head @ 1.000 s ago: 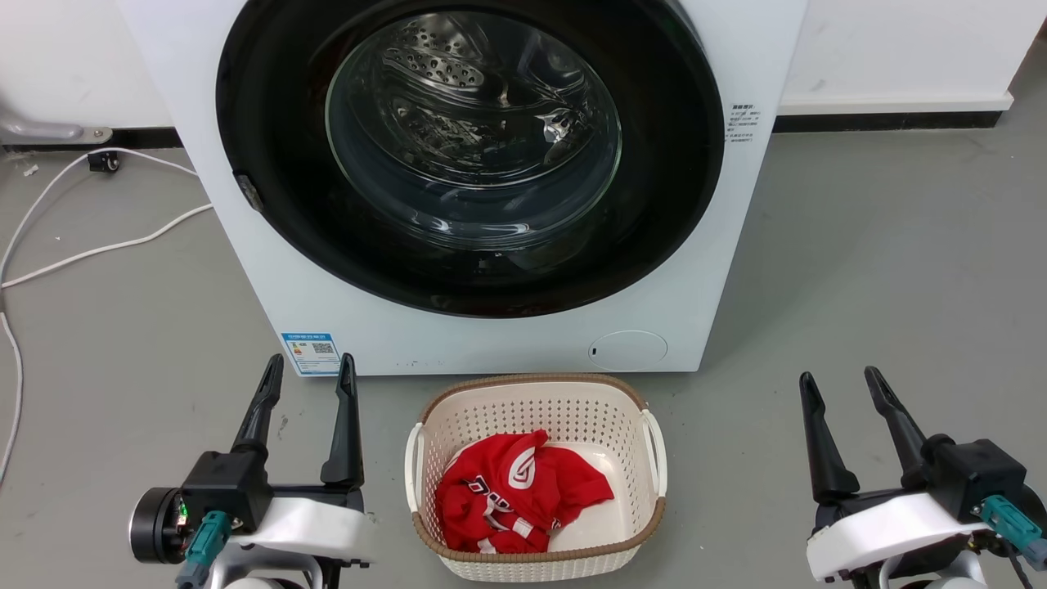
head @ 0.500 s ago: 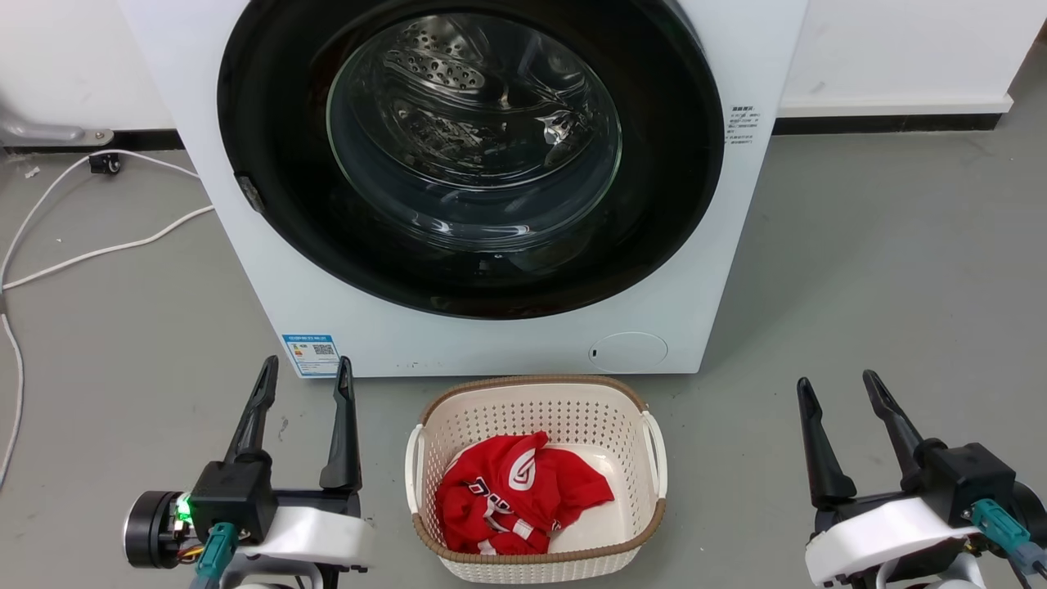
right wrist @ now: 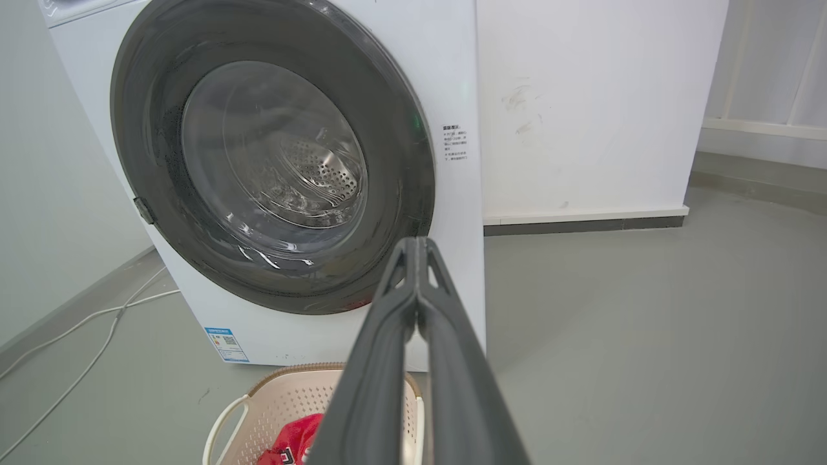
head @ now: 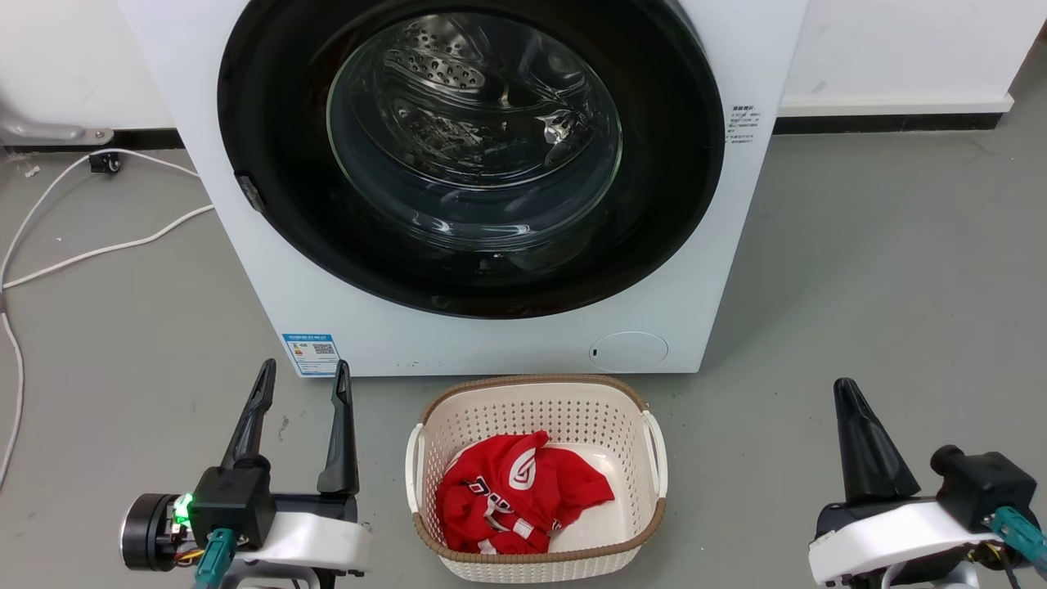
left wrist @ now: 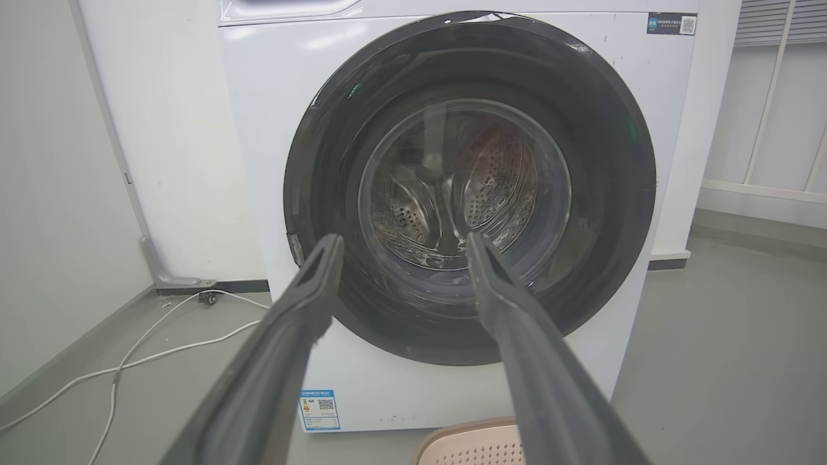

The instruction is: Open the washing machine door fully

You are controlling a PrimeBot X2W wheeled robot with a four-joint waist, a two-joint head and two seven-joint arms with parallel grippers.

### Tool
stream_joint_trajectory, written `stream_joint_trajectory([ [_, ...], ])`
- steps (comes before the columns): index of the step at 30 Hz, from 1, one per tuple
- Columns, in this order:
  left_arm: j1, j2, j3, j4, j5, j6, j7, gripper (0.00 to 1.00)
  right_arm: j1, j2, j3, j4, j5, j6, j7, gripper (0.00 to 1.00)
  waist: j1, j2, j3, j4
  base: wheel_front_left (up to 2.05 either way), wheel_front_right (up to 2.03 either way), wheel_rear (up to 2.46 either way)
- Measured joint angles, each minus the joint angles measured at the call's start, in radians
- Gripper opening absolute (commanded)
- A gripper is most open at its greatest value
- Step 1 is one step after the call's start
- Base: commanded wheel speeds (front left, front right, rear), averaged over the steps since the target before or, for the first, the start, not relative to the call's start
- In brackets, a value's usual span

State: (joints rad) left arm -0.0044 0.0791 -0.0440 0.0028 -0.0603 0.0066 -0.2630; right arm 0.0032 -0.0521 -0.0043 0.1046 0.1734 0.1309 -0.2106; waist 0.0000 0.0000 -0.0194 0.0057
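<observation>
The washing machine door is a round glossy black disc with a clear glass bowl centre, lying flat against the white machine front; it also shows as the washing machine door and the washing machine door. A small latch sits on its left rim. My left gripper is open at the lower left, well short of the machine; in its wrist view the left gripper frames the glass. My right gripper is shut on nothing at the lower right, its fingers pressed together as the right gripper.
A beige basket with a red garment stands on the grey floor just before the machine. A small round white flap sits low on the machine front. White cables trail on the left floor. A white wall runs behind.
My right gripper's fingers have closed together from open. The left gripper has barely shifted. The door has not moved.
</observation>
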Motion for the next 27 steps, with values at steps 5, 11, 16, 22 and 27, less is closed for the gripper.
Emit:
stream_joint_trajectory([
  [5, 0.0, -0.007, 0.01, 0.003, 0.004, -0.008, 0.0, 1.0, -0.004, 0.0, 0.016, 0.028, 0.245, 0.0, -0.019, 0.0, 0.0, 0.0, 0.0, 0.001, 0.0, 0.0, 0.0],
  [11, 0.0, -0.015, 0.023, 0.007, 0.007, -0.015, 0.0, 1.0, -0.042, 0.0, 0.06, 0.073, 0.833, 0.0, -0.045, 0.0, 0.0, 0.0, 0.001, 0.001, 0.0, 0.0, 0.0],
  [16, 0.0, -0.019, 0.031, 0.007, 0.011, -0.02, 0.0, 1.0, -0.105, 0.001, 0.048, 0.11, 1.255, 0.0, -0.052, 0.0, 0.0, 0.0, 0.01, 0.001, 0.0, 0.0, 0.0],
  [22, -0.007, -0.022, 0.05, -0.001, 0.012, -0.024, 0.0, 1.0, -0.279, -0.001, -0.042, 0.235, 1.492, 0.0, -0.037, 0.0, 0.0, 0.0, 0.037, -0.004, 0.0, 0.0, 0.0],
  [27, -0.046, -0.023, 0.059, -0.012, 0.019, -0.04, 0.0, 1.0, -0.542, -0.084, -0.057, 0.411, 1.544, 0.0, 0.021, 0.0, 0.0, 0.0, 0.091, -0.008, 0.0, 0.0, 0.0],
])
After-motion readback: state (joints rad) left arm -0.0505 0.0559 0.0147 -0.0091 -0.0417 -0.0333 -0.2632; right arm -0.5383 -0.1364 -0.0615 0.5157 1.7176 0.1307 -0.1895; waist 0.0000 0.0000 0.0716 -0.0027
